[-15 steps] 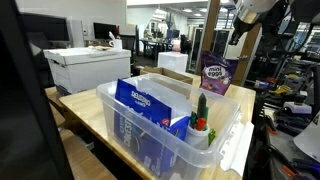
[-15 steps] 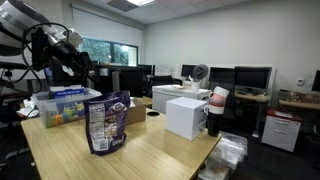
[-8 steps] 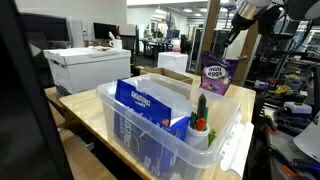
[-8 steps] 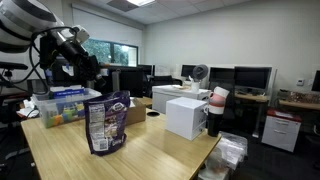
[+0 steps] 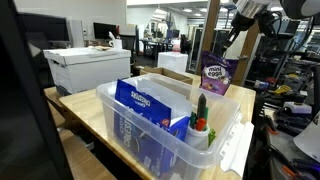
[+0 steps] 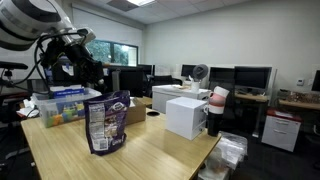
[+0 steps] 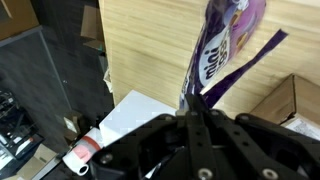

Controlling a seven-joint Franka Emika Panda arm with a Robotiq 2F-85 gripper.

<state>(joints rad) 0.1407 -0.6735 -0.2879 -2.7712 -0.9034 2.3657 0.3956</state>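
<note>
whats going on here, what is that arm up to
A robot arm hangs above a wooden table with its end effector shut and holding nothing. The nearest thing is a purple snack bag, standing upright and untouched. Beside it sits a clear bin with a blue box inside.

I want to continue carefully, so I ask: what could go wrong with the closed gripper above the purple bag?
1. The gripper is shut and seems empty. If it came down like this, it would likely topple the upright purple mini eggs bag rather than grasp it.
2. The clear plastic bin stands near the bag, so a low sideways swing might strike its rim.
</note>
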